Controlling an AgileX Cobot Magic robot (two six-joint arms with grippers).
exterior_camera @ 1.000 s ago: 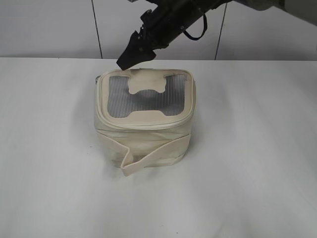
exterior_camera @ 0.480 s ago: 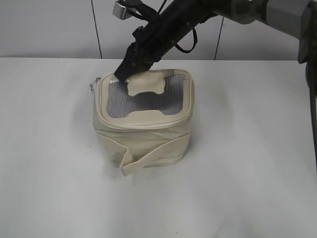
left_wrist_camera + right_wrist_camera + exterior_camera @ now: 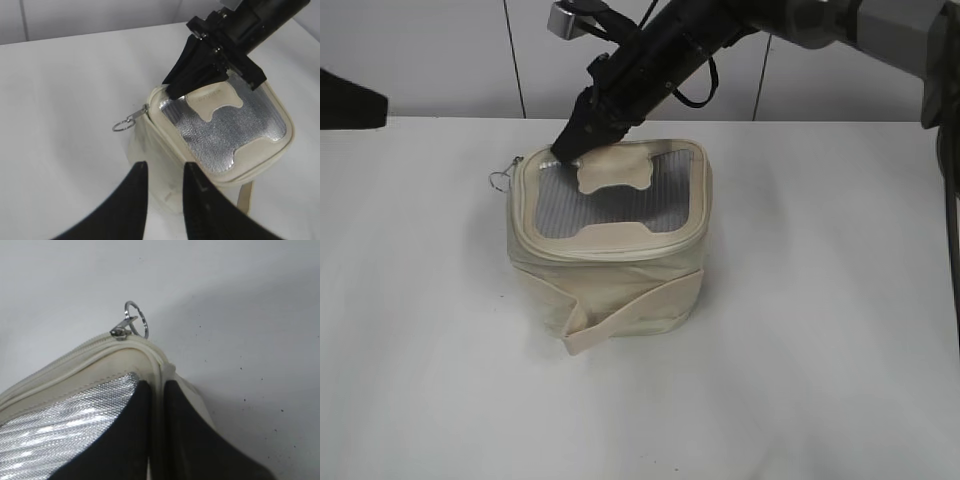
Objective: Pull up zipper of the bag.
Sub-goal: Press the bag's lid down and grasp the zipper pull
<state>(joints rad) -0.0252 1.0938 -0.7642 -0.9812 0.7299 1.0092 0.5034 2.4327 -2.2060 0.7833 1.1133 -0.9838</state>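
The cream-white bag (image 3: 610, 270) stands mid-table, its grey mesh top panel (image 3: 620, 200) facing up. The zipper track (image 3: 65, 361) runs round the panel's rim. Its silver ring pull (image 3: 500, 182) sticks out at the bag's back left corner and also shows in the left wrist view (image 3: 122, 124) and the right wrist view (image 3: 136, 321). My right gripper (image 3: 570, 150) reaches in from the upper right and is shut on the bag's rim (image 3: 156, 390) just beside the pull. My left gripper (image 3: 163, 172) is open and empty, hovering above the table left of the bag.
The wide cream strap (image 3: 620, 315) hangs loose across the bag's front side. A white tabletop (image 3: 820, 350) surrounds the bag, with a grey panelled wall (image 3: 420, 50) behind. The left arm shows as a dark shape at the left edge (image 3: 350, 105).
My right gripper came down onto the bag's back left rim and closed on it. The ring pull now sticks out to the left. The left arm has entered at the left edge.
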